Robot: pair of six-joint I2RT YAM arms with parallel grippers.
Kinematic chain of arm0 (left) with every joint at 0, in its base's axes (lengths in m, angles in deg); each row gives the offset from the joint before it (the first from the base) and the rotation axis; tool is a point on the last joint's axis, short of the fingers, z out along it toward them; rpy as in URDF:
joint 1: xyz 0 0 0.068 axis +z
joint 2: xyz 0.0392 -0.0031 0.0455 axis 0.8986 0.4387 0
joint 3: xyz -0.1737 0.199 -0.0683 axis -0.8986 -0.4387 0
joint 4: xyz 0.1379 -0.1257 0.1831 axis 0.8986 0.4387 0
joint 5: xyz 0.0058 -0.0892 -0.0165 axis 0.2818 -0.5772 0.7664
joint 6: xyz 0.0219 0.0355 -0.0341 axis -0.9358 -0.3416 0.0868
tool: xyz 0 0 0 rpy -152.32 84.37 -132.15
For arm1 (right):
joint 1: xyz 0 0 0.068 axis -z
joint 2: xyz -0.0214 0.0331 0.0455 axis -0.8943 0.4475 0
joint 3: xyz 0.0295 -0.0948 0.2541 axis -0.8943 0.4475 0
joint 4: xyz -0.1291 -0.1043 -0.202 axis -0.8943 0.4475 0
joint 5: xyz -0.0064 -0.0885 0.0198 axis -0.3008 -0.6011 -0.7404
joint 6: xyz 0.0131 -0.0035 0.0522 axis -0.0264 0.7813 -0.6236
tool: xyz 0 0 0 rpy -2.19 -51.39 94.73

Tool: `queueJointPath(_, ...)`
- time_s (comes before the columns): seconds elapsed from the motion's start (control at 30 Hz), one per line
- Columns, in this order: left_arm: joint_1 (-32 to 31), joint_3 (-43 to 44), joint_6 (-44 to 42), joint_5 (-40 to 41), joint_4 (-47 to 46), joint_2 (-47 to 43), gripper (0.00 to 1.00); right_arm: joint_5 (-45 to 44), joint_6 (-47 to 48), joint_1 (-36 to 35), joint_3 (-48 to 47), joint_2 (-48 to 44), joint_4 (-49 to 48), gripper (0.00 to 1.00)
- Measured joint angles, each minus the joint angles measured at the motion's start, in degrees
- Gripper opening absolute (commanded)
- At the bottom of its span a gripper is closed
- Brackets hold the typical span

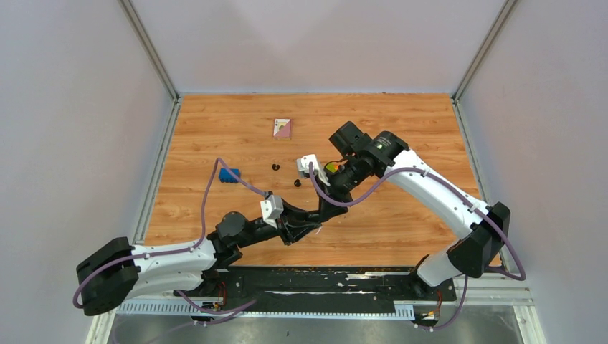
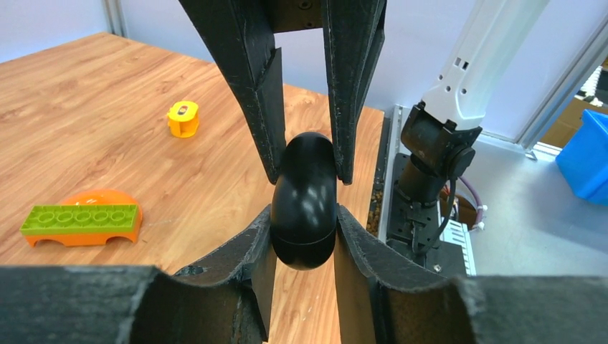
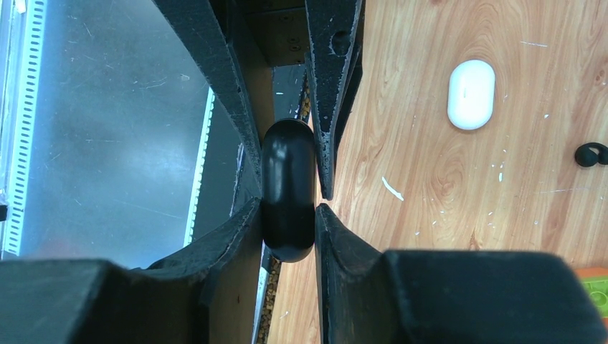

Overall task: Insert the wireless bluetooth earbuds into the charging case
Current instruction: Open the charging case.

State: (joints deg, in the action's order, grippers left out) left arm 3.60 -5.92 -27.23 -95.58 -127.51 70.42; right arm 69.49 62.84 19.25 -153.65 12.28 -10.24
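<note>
Charging case (image 2: 305, 197), black, is clamped by left gripper (image 2: 304, 228) and right gripper (image 3: 287, 218) together. White case (image 3: 471, 94) and black earbud (image 3: 590, 153) lie apart from it.

Left end effector (image 2: 304, 215) and right end effector (image 3: 287, 208) crowd one black case (image 2: 305, 175); toy (image 2: 81, 223) seemingly close.

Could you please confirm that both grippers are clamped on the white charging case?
Not quite: the left gripper and right gripper are clamped on the black charging case, as the right wrist view shows; the white charging case lies on the table.
</note>
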Motion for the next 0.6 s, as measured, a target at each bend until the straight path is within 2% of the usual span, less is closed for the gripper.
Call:
queueJointPath(0.1,0.00,0.00,0.20,-0.37,-0.57,0.11,0.25,0.00,0.20,0.02,0.02,-0.42,0.11,0.15)
queueJointPath(0.27,0.02,0.00,0.44,-1.14,-1.64,0.39,0.01,0.04,0.35,0.07,0.07,-0.96,0.13,0.30)
queueJointPath(0.4,0.11,-0.02,-0.26,-2.29,-3.26,1.81,0.00,-0.37,-0.85,0.09,0.37,-1.16,0.20,0.37)
queueJointPath(0.6,0.15,-0.07,-2.69,-4.92,-3.23,3.48,0.00,0.63,-3.78,2.16,-0.55,0.20,0.85,0.38)
